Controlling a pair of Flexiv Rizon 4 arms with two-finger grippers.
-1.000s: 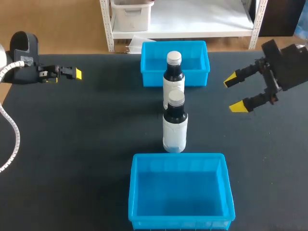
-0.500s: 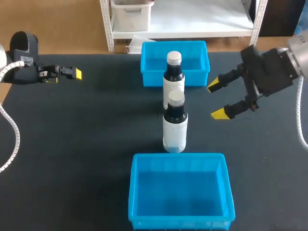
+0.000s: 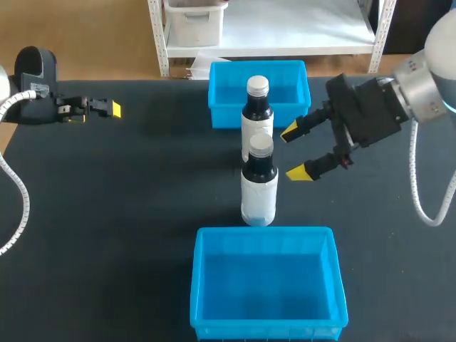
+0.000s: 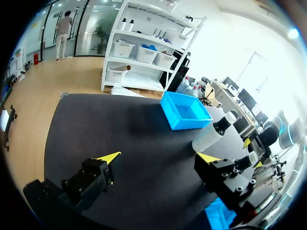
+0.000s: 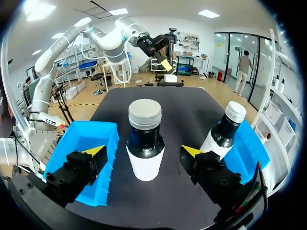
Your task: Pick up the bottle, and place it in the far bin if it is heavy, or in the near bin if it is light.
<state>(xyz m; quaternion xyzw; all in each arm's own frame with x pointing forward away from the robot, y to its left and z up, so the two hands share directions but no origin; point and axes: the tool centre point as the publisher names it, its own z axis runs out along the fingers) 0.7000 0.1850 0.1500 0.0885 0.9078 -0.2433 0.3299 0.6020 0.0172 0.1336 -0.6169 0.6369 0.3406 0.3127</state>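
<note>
- The left gripper sits at the table's left edge, well apart from everything, fingers spread wide and holding nothing.
- In the middle, the near bottle stands upright just behind the near bin. A second bottle stands behind it, just in front of the far bin.
- The near bottle looks rigid, smooth and round, tall for its base, so a sideways nudge could tip it into its neighbour. Its weight cannot be judged by sight; only the lift will tell.
- The labelled straight body below the shoulder seems the safest hold, not the neck or cap.
- The right gripper hangs just right of the near bottle, wide open and empty, fingers not yet around it.
</note>
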